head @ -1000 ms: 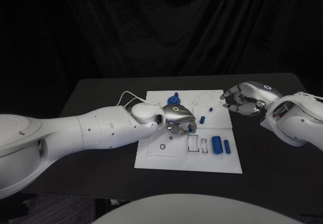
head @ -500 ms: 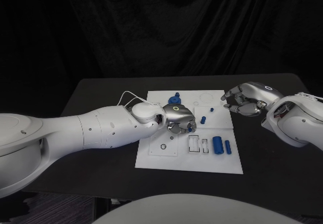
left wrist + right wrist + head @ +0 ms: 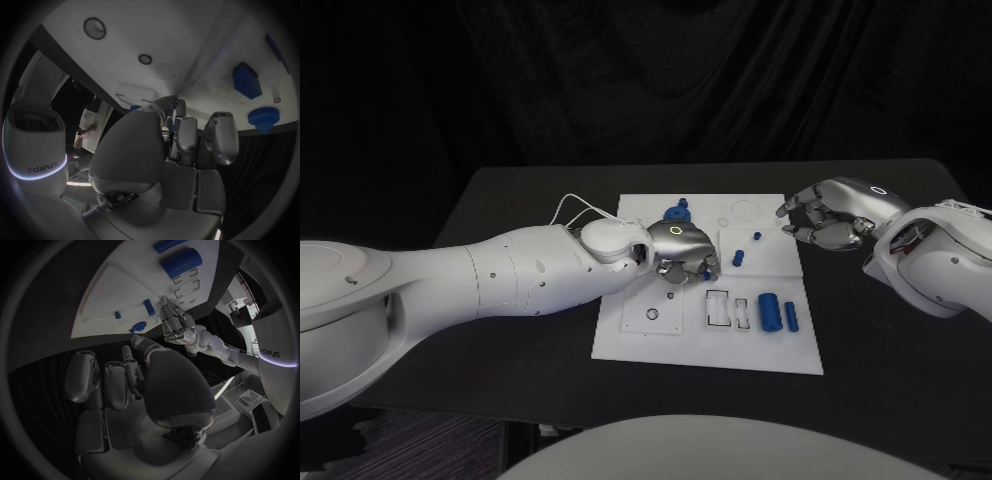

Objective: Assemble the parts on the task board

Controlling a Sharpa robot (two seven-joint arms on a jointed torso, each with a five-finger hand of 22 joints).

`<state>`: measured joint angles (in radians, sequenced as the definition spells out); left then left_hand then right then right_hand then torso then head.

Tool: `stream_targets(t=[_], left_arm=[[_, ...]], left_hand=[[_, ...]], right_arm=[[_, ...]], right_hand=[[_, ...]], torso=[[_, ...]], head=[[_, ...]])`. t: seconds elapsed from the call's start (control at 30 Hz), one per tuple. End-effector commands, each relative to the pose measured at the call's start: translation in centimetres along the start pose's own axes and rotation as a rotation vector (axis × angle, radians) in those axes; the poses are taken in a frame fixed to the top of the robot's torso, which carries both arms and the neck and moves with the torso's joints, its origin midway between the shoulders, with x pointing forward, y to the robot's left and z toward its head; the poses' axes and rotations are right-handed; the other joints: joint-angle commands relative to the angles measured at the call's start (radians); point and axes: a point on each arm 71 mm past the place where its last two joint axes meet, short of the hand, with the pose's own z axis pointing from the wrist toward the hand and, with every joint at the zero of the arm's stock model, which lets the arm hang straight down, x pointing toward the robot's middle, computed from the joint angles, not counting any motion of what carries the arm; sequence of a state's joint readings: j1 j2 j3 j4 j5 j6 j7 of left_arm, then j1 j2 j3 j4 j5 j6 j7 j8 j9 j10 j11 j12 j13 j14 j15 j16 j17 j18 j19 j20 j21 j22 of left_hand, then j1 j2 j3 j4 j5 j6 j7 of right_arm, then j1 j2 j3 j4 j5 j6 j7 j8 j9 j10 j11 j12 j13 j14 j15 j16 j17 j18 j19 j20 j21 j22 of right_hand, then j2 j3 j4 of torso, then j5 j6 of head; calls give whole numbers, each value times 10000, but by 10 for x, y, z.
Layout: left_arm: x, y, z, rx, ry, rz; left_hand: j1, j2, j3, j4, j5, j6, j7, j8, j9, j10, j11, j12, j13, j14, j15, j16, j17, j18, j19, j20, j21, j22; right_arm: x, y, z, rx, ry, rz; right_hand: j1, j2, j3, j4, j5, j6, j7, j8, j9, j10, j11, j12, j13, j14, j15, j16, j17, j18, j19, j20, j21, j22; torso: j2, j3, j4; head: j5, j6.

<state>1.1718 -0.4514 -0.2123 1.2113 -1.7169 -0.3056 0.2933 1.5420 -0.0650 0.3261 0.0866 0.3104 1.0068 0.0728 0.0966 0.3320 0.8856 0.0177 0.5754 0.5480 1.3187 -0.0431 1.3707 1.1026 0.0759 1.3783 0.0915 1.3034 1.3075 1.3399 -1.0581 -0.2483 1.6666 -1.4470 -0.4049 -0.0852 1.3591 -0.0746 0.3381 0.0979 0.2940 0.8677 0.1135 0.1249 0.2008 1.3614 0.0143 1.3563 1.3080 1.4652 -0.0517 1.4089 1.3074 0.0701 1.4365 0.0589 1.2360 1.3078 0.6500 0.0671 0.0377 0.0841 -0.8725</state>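
Observation:
The white task board [image 3: 629, 335] lies mid-table. My left hand [image 3: 681, 254] is raised over its middle, fingers [image 3: 187, 135] curled, with a small blue part [image 3: 711, 270] pinched at their tips. My right hand [image 3: 831, 218] hovers at the board's right edge, fingers [image 3: 119, 377] curled in with nothing in them. Loose on the board are a blue gear-like piece [image 3: 676, 212], a small peg [image 3: 756, 236], a block [image 3: 738, 258], a thick cylinder [image 3: 767, 310] and a thin one [image 3: 792, 317]. The block [image 3: 247, 80] and gear piece [image 3: 262, 117] also show past my left hand.
Empty slots [image 3: 715, 308] and a ring hole [image 3: 649, 315] mark the board's near half. A thin white cable [image 3: 574, 205] loops off my left wrist. Bare black table [image 3: 516, 200] surrounds the board. From my right wrist I see the cylinder [image 3: 180, 261] and my left hand [image 3: 172, 322].

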Motion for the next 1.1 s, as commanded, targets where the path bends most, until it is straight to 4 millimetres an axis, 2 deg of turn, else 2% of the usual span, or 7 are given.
stream_targets(t=[0.03,0.3,0.57,0.8,0.87,1.1], left_arm=[[-3,-3,-1,278,-454,116],[-10,-4,-11,418,-1192,293],[-35,4,-27,178,-1643,660],[-69,23,-44,-457,-1505,1112],[-79,32,-53,-750,-1480,1270],[-88,52,-70,-1386,-1464,1509]], left_hand=[[-18,100,19,-99,24,139,16,72,39,106,9,-141,-67,55,-24,-24,39,-105,80,-54,70,1778],[-103,78,71,-181,155,320,44,130,95,331,40,-459,-254,217,-12,32,136,-136,198,-91,209,1819],[-282,51,112,-143,127,414,42,149,137,491,38,-803,-479,254,-8,2,83,-136,215,-107,207,1816],[-368,28,61,-76,55,386,33,121,159,549,30,-1088,-656,319,1,38,161,-144,233,-103,221,1822],[-389,47,54,-37,3,333,13,84,156,546,21,-1221,-735,325,-1,44,174,-145,232,-97,218,1823],[-412,69,39,2,-32,422,-50,121,194,653,-40,-1372,-842,340,-29,61,202,-161,268,-84,268,1842]], right_arm=[[0,-1,0,144,60,-9],[0,-1,0,158,69,-15],[0,-3,0,201,71,-29],[0,-4,0,253,88,-45],[0,-5,1,272,92,-50],[0,-5,2,290,103,-63]], right_hand=[[-43,58,-9,44,44,-4,-2,21,-12,37,-27,-2,155,335,-19,-13,97,30,30,-24,-34,1666],[-43,58,-9,44,44,-4,-2,21,-12,37,-27,-2,155,335,-19,-13,97,30,30,-24,-34,1666],[-43,58,-9,44,44,-4,-2,21,-12,37,-27,-2,155,335,-19,-13,97,30,30,-24,-34,1666],[-43,58,-9,44,44,-4,-2,21,-12,37,-27,-2,155,335,-19,-13,97,30,30,-24,-34,1666],[-43,58,-9,44,44,-4,-2,21,-12,37,-27,-2,155,335,-19,-13,97,30,30,-24,-34,1666],[-21,50,-4,39,45,-19,3,12,-23,13,-24,-28,126,333,-19,-17,93,31,28,-26,-43,1664]], torso=[[1,3,3],[-6,7,2],[-15,3,-6],[-23,20,-9],[-18,15,-8],[-5,-3,12]], head=[[21,-2],[55,-2],[122,-2],[171,-2],[169,-2],[126,-2]])
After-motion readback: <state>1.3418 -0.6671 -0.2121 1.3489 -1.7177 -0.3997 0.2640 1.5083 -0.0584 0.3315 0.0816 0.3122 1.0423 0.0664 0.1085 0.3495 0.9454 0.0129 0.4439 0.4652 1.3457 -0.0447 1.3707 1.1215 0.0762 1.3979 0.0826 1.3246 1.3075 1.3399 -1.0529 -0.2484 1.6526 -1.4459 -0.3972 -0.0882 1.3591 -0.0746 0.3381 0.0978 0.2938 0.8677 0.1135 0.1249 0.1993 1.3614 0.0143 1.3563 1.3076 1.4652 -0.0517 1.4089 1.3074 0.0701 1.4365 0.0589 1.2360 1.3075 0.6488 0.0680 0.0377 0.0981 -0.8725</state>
